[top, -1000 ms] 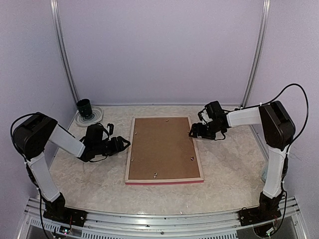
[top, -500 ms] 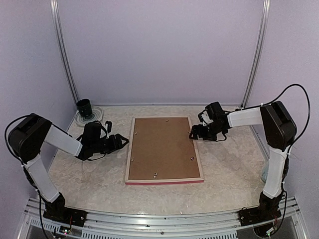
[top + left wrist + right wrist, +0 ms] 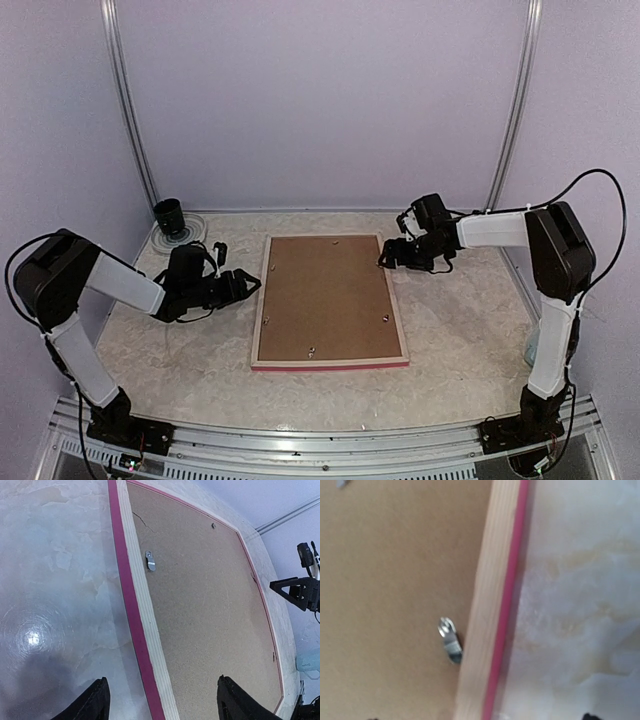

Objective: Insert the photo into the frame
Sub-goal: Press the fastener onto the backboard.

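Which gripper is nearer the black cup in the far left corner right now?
Left. The left gripper is beside the frame's left edge, on the black cup's side; the right gripper is across the frame, by its far right corner.

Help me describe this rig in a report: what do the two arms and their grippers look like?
Both the left arm and right arm have white tubular links joined by bulky black joint housings, on black bases. The left gripper and right gripper are black, each with two tapered fingers. A thin black cable loops outside each elbow. No markings are readable.
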`<action>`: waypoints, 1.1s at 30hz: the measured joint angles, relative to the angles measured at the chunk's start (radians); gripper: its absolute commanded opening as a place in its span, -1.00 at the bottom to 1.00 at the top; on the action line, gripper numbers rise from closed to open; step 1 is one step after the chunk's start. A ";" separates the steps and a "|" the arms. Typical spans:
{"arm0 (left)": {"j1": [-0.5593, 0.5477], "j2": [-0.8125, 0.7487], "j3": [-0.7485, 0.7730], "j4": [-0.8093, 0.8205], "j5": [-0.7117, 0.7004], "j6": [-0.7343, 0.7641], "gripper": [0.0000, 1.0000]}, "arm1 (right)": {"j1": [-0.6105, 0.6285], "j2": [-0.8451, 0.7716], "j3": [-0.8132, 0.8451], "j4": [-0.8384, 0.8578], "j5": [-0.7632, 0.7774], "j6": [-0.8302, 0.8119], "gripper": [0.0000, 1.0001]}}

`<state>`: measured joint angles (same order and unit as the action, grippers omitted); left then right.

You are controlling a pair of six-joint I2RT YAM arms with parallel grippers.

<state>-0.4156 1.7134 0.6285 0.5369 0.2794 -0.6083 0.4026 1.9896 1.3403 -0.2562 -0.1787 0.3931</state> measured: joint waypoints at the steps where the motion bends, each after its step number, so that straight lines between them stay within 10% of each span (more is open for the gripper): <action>1: -0.002 0.000 0.000 0.000 0.000 -0.001 0.46 | 0.000 0.001 0.010 0.000 0.001 -0.002 0.74; 33: 0.011 0.053 -0.007 0.013 0.045 -0.084 0.48 | -0.005 0.060 0.133 -0.016 -0.050 -0.058 0.68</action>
<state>-0.4046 1.7664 0.6216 0.5503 0.3241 -0.6918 0.3973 2.0495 1.4731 -0.2722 -0.2291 0.3347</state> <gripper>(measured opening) 0.740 0.852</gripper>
